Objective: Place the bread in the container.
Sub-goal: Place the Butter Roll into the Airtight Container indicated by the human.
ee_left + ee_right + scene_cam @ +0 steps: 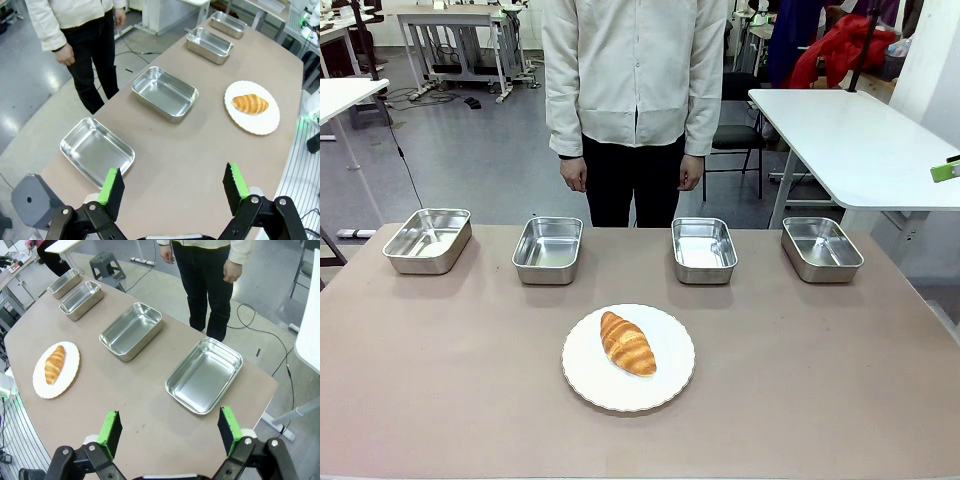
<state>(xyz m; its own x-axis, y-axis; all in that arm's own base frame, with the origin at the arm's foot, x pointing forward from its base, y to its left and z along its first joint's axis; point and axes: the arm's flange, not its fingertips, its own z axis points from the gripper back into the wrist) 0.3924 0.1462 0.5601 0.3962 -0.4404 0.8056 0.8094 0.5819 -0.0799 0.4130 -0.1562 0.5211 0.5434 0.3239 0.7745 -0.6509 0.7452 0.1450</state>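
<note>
Left gripper [172, 175] and right gripper [169, 415] are both hanging over the table, jaws spread wide, gripping nothing; bread [628, 343] is sitting on the white plate [582, 375], four empty pans [546, 274] lining up beyond. Pick-up isn't begun, I'd say: next move is calling for a reach down onto the bread

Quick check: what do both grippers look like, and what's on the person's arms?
Left gripper and right gripper match: black two-finger linkages with silver bolts, each finger faced with a bright green pad. The person wears a cream button-front jacket with long sleeves down to the wrists.
</note>
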